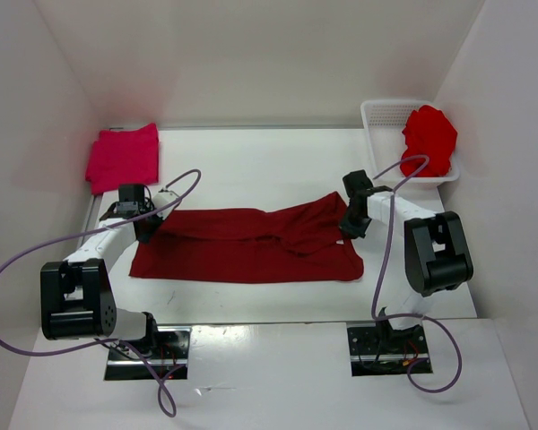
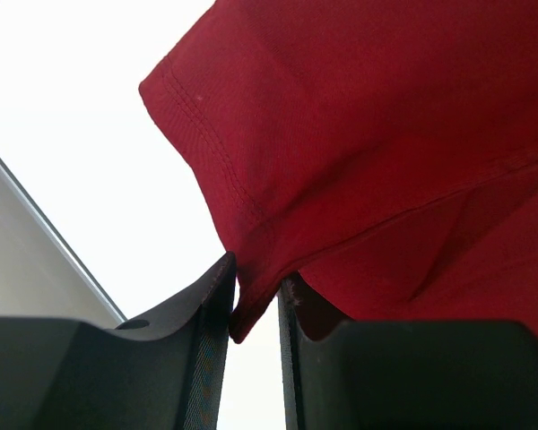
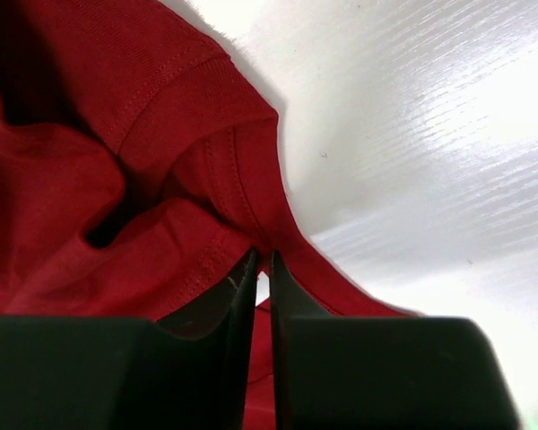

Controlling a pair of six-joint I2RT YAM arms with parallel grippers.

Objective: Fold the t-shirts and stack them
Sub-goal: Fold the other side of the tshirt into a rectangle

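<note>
A dark maroon t-shirt [image 1: 251, 246] lies spread across the middle of the table, its far edge partly folded over. My left gripper [image 1: 146, 226] is partly open around its left corner; the left wrist view shows the hemmed cloth [image 2: 359, 143] between the jaws. My right gripper [image 1: 350, 224] is shut on the shirt's right end, with the sleeve hem [image 3: 215, 170] caught between the jaws. A folded pinkish-crimson t-shirt [image 1: 123, 156] lies at the far left. A bright red t-shirt [image 1: 429, 137] is bunched in the basket.
A white plastic mesh basket [image 1: 383, 117] stands at the far right corner. White walls close in the table on the left, back and right. Purple cables loop from both arms.
</note>
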